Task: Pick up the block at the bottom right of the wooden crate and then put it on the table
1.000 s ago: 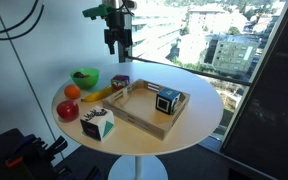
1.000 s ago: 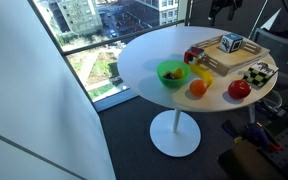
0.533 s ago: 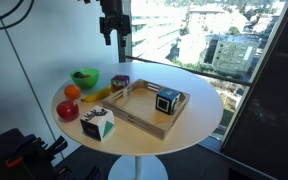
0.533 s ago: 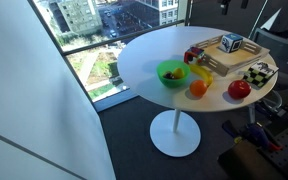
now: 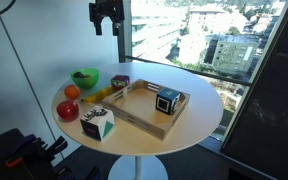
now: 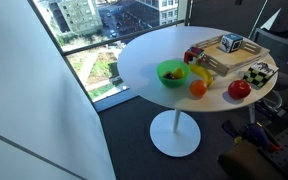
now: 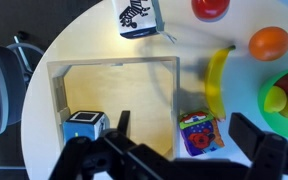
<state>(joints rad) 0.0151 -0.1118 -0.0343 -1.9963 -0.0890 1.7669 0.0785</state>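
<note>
The block [image 7: 198,133], a small red cube with multicoloured patches, rests on the table [image 5: 199,100] just outside one wall of the wooden crate [image 7: 114,64]. It also shows in both exterior views, the block [image 5: 120,83] [image 6: 194,54] beside the crate [image 5: 139,115] [image 6: 216,62]. My gripper [image 5: 106,16] hangs high above the table, open and empty. In the wrist view the gripper [image 7: 184,124] has its fingers wide apart, with the block far below between them. The gripper is out of the frame in an exterior view.
A black cube with a cyan face [image 7: 86,125] sits inside the crate. On the table lie a banana [image 7: 216,80], an orange [image 7: 270,43], a red apple [image 7: 212,8], a green bowl [image 5: 84,77] and a white cube [image 5: 98,124].
The gripper has risen and shifted left in an exterior view, and it has left the top of the other. It stayed open. Nothing on the table moved.
</note>
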